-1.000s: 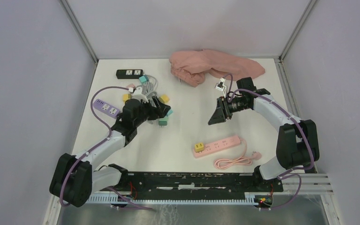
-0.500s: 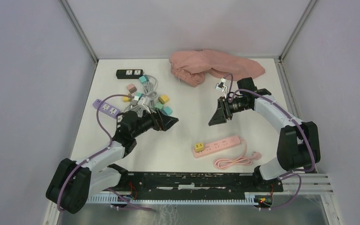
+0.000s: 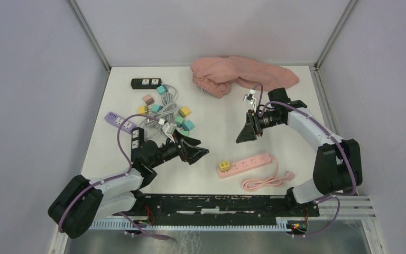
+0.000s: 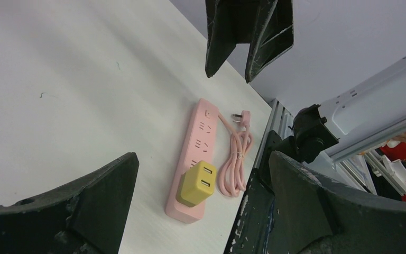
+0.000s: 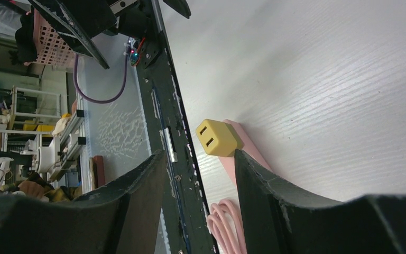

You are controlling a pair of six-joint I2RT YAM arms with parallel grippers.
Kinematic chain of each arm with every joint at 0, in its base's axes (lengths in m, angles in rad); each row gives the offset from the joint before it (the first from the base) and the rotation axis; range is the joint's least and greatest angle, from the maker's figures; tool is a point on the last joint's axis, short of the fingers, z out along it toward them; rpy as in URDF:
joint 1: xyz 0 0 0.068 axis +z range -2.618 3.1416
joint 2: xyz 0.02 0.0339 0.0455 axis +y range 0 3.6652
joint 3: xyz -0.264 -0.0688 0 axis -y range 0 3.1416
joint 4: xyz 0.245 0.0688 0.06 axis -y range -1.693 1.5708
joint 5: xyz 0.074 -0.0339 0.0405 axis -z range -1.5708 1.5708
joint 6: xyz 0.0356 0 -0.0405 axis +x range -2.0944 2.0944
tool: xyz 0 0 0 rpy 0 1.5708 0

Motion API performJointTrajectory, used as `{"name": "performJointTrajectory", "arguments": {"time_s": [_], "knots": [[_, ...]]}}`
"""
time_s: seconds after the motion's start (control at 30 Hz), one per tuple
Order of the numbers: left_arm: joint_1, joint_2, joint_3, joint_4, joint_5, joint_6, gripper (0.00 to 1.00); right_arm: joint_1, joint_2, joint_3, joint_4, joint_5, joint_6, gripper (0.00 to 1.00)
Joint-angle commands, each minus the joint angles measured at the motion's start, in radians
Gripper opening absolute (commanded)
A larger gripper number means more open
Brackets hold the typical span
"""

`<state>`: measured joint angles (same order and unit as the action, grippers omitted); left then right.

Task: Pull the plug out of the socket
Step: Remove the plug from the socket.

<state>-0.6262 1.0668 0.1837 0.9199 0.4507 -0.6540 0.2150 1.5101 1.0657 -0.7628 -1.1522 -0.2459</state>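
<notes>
Sitting plugged into pink socket strip (image 3: 251,161), boxy yellow plug (image 3: 224,166)

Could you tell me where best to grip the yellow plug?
Pinch the yellow plug by its flat opposite sides, coming down from above: the block stands proud of the pink power strip, so it would likely pull out straight upward.
</notes>
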Motion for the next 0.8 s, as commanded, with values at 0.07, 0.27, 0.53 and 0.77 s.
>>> {"name": "performJointTrajectory", "arguments": {"time_s": [0.07, 0.27, 0.53, 0.77], "knots": [[-0.002, 0.001, -0.025, 0.161, 0.012, -0.029, 0.99, -0.003, -0.048, 0.040, -0.010, -0.043, -0.050, 0.56], [-0.005, 0.038, -0.042, 0.222, 0.053, -0.025, 0.99, -0.003, -0.057, 0.039, -0.020, -0.044, -0.070, 0.56], [-0.005, 0.015, -0.062, 0.242, 0.102, 0.015, 1.00, 0.008, -0.068, 0.040, -0.074, -0.037, -0.177, 0.55], [-0.005, -0.032, -0.096, 0.238, 0.079, 0.041, 1.00, 0.083, -0.091, 0.043, -0.126, 0.046, -0.350, 0.55]]}}
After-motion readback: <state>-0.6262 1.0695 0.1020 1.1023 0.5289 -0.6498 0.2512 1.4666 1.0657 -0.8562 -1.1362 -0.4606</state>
